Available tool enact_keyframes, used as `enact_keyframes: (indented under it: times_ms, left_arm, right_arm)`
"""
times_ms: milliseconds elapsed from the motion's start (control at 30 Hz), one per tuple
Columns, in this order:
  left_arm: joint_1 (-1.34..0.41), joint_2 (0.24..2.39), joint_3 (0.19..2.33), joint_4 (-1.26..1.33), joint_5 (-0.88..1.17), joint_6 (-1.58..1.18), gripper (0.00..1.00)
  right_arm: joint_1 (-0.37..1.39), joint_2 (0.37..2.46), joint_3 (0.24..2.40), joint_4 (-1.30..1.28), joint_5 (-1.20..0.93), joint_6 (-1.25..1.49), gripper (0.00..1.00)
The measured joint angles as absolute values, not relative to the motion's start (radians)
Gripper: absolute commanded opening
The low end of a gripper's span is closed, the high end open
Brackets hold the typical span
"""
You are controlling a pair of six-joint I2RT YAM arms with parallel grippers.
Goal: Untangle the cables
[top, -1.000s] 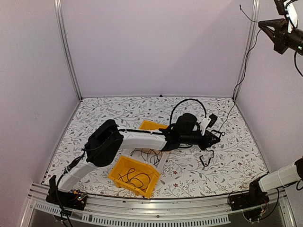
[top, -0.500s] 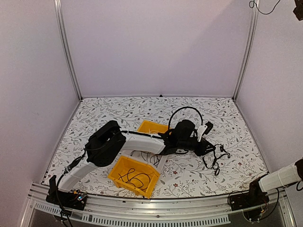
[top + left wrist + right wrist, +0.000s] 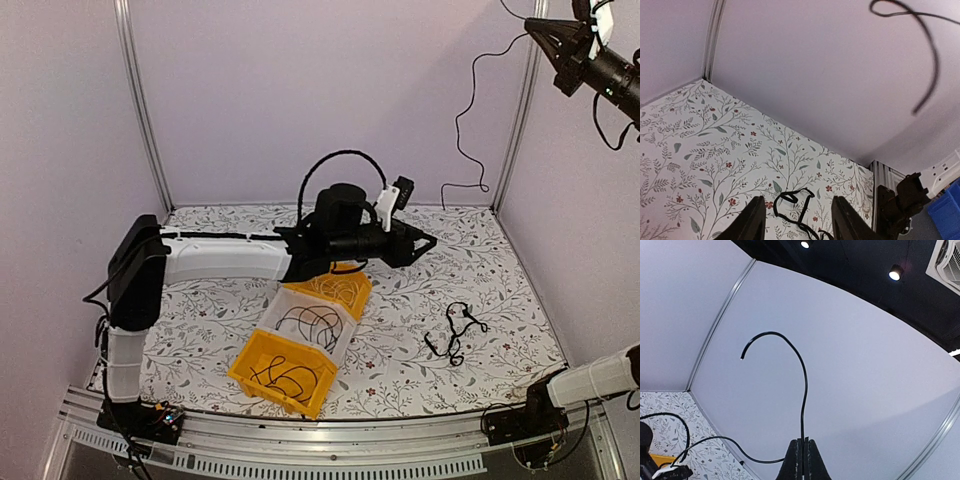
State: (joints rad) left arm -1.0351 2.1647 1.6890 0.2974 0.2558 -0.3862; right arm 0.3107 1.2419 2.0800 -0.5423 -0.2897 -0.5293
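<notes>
Left gripper (image 3: 428, 243) higher; three bins (image 3: 252, 362)

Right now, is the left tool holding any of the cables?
No, the left tool is open, its fingers apart with nothing between them; a black cable lies loose on the table beyond it.

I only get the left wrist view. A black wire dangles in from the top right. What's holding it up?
Observer: The right gripper, shut on that cable, high up.
Operator: Any more besides the small cable I see lying there?
Observer: Yes, three bins sit by the left arm, each with coils inside.
Operator: What colour are the bins?
Observer: Two yellow, with a pale one between them.
</notes>
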Motion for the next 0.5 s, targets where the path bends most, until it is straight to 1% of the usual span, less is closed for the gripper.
enact_keyframes:
  times_ms: [167, 333, 500]
  left_arm:
    - [-1.020, 1.936, 1.551, 0.297, 0.190, -0.394, 0.50]
    - [-1.019, 1.803, 1.415, 0.231, 0.105, -0.399, 0.50]
    - [-1.018, 1.665, 1.240, 0.149, -0.054, -0.437, 0.51]
  right_arm:
    - [0.311, 1.224, 1.977, -0.566, -0.382, -0.501, 0.00]
    - [0.311, 1.232, 1.949, -0.577, -0.474, -0.459, 0.00]
    - [0.325, 1.246, 1.941, -0.576, -0.553, -0.416, 0.00]
